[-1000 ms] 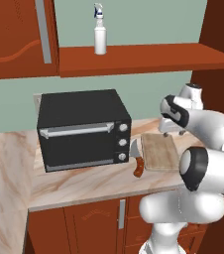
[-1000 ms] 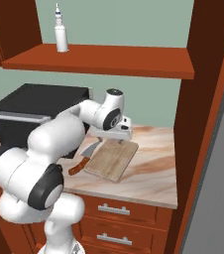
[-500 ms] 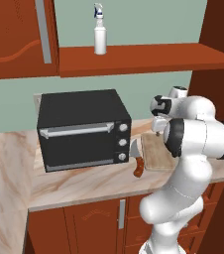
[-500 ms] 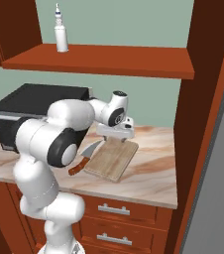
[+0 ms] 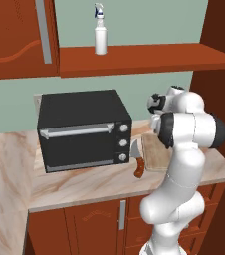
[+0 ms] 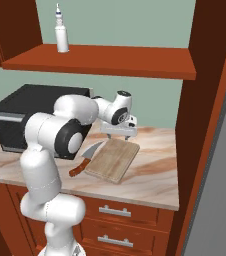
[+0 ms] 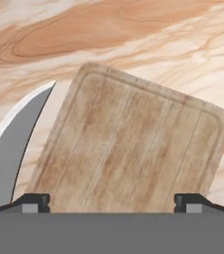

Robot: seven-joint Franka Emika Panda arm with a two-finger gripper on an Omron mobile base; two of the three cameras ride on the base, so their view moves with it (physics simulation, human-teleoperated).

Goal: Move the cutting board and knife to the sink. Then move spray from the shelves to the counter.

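Hovering over the cutting board (image 7: 129,149), the gripper (image 6: 119,134) has its fingers spread wide, holding nothing. Board and knife (image 6: 85,159) lie side by side near the counter's (image 6: 155,175) front edge; the spray (image 5: 100,35) stands on the shelves (image 5: 144,56).

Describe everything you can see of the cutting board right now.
The cutting board is a flat, light-brown wooden rectangle with rounded corners, lengthwise grain and a shallow groove inside its rim. It lies flat on the counter, skewed to the counter's edge, to the right of the black oven. The knife lies right beside its left edge. The open gripper hangs above its far end, touching nothing.
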